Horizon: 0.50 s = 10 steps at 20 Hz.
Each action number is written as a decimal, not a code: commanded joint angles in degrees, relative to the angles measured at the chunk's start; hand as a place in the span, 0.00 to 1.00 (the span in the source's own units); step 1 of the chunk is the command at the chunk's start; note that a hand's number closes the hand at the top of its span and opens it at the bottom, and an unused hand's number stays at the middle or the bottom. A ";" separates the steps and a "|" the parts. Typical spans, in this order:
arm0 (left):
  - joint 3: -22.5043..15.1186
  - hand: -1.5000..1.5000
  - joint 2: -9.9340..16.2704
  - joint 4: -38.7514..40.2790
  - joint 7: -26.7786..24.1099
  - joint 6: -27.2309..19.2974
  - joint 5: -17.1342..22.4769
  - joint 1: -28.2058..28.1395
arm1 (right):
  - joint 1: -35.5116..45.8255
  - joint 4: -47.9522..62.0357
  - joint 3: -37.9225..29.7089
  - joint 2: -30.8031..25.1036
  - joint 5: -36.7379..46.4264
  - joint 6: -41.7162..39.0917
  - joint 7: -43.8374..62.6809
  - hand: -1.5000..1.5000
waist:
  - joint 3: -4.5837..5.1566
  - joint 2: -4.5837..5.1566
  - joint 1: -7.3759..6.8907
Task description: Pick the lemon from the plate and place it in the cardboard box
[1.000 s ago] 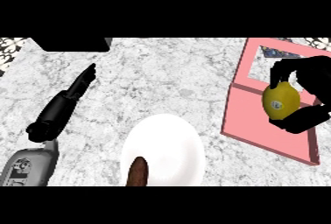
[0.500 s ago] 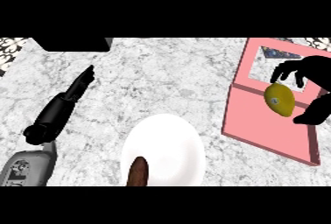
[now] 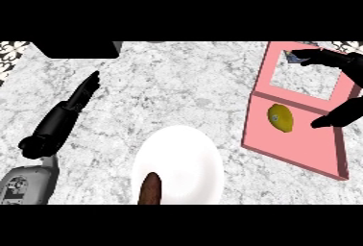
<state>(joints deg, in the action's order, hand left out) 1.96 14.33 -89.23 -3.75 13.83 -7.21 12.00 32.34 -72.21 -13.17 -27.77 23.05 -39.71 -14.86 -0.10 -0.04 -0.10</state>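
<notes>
The yellow lemon [image 3: 281, 117] lies on the flat pink panel of the pink box [image 3: 297, 144] at the right, clear of any hand. My right hand [image 3: 339, 113] hovers open over the box's right side, its fingers [image 3: 322, 56] spread wide above the box's window and its thumb to the right of the lemon, not touching it. The white plate [image 3: 178, 161] sits at the lower middle of the counter with a brown object [image 3: 150, 190] on its near edge. My left hand [image 3: 67, 113] rests open and flat on the counter at the left, fingers pointing away.
A black block [image 3: 77, 49] sits at the far left edge of the marble counter [image 3: 191, 86]. A patterned strip [image 3: 10, 50] shows at the top left corner. The pink box has an open window [image 3: 306, 74] in its far panel.
My right hand has opened and drawn away up and to the right, letting go of the lemon, which now lies on the pink box. The left hand has moved slightly to the left.
</notes>
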 commanded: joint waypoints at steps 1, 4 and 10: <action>-0.13 0.50 -0.01 0.03 0.41 0.01 -0.20 0.19 | 2.87 6.47 -11.28 7.34 -13.06 -0.07 4.88 0.00 | 0.05 -0.17 0.52; -0.07 0.50 -0.23 0.62 -0.05 -0.16 -0.36 0.12 | 6.44 12.25 -16.85 6.49 -18.71 -0.58 12.37 0.00 | 0.14 0.04 0.12; -1.62 0.50 -1.90 -2.41 1.57 -0.39 -0.82 -0.97 | 9.62 22.06 -22.95 -0.80 -22.49 1.96 13.21 0.00 | 0.05 0.21 -0.61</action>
